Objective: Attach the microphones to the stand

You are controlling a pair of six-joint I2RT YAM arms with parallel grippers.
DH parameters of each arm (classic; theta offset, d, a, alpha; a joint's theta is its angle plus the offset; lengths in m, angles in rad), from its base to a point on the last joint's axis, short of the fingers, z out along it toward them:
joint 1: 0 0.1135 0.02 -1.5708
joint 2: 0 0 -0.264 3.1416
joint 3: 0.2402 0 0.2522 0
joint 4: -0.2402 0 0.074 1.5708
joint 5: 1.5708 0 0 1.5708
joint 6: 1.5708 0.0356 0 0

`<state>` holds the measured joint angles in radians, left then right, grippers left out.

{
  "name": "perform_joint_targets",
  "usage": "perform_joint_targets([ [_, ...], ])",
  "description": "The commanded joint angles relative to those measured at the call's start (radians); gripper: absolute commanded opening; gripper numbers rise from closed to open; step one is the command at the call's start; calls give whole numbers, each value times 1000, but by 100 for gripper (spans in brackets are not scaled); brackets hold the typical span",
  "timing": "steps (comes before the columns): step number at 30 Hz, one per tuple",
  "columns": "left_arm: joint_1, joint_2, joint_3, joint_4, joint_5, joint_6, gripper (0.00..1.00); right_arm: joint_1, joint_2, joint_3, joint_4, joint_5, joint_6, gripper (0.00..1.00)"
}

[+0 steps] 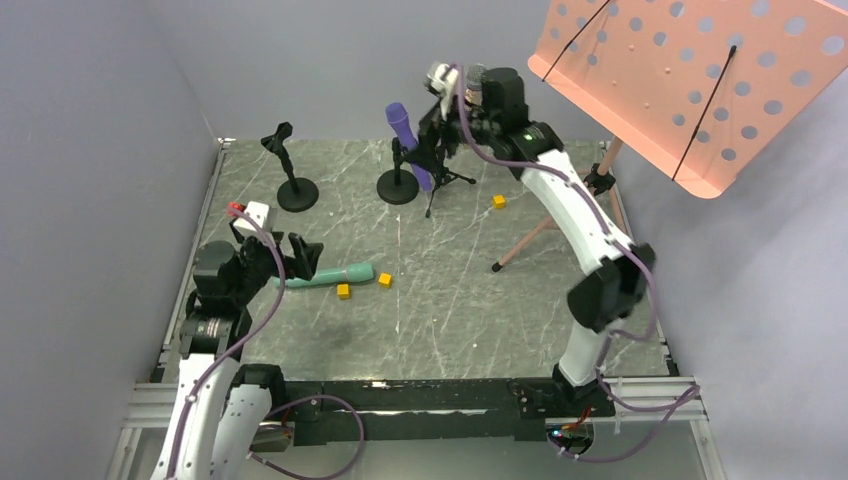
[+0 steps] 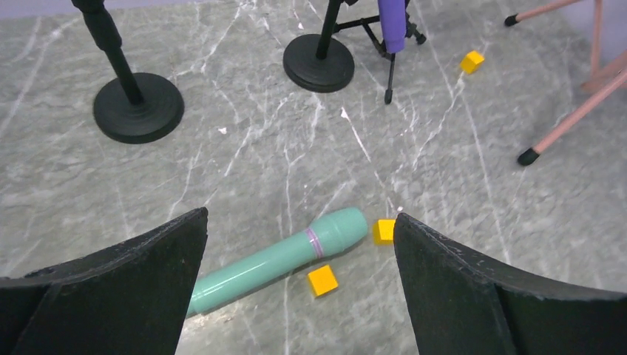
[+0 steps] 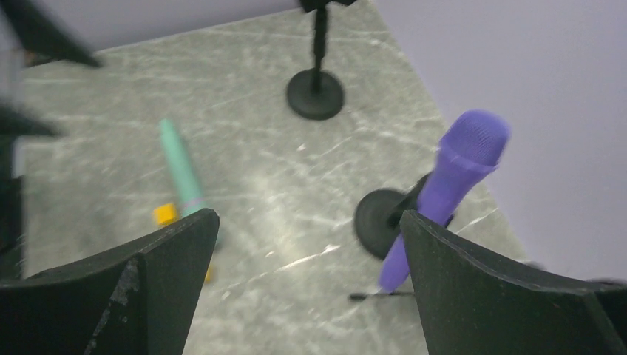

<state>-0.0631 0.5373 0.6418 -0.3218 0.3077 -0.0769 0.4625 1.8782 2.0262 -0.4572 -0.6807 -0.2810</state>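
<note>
Both hands are seen spread wide, nothing gripped. The left hand is hung over the smooth teal mic, laid flat on the veined grey desk beside two yellow cubes, with open slab beyond. The purple mic is propped up, tilted, among black round-based stands near the far edge, under the right hand.

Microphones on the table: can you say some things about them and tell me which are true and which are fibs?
1. The purple microphone is tilted up, head on top. True.
2. The teal microphone stands upright. False: it lies flat on the table.
3. The left gripper is open and empty. True.
4. The small cubes are red. False: they are yellow.
</note>
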Motion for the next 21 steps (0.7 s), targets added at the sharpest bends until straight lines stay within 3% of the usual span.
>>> perform_joint_targets([
  [1, 121, 128, 45, 182, 206, -213, 99, -29, -247, -290, -46, -177, -21, 100],
  [6, 251, 356, 184, 248, 314, -360, 99, -35, -442, -643, -42, -344, -72, 100],
  [10, 313, 534, 356, 160, 292, -309, 99, -42, -512, -833, 45, -407, -54, 100],
  [13, 327, 644, 456, 109, 223, -244, 99, -53, -513, -885, 108, -432, -19, 100],
  [16, 327, 726, 527, 101, 172, -209, 99, -52, -471, -857, 41, -465, -55, 100],
  [21, 326, 921, 786, -47, 86, -108, 89, -51, -425, -823, -37, -502, -85, 100],
])
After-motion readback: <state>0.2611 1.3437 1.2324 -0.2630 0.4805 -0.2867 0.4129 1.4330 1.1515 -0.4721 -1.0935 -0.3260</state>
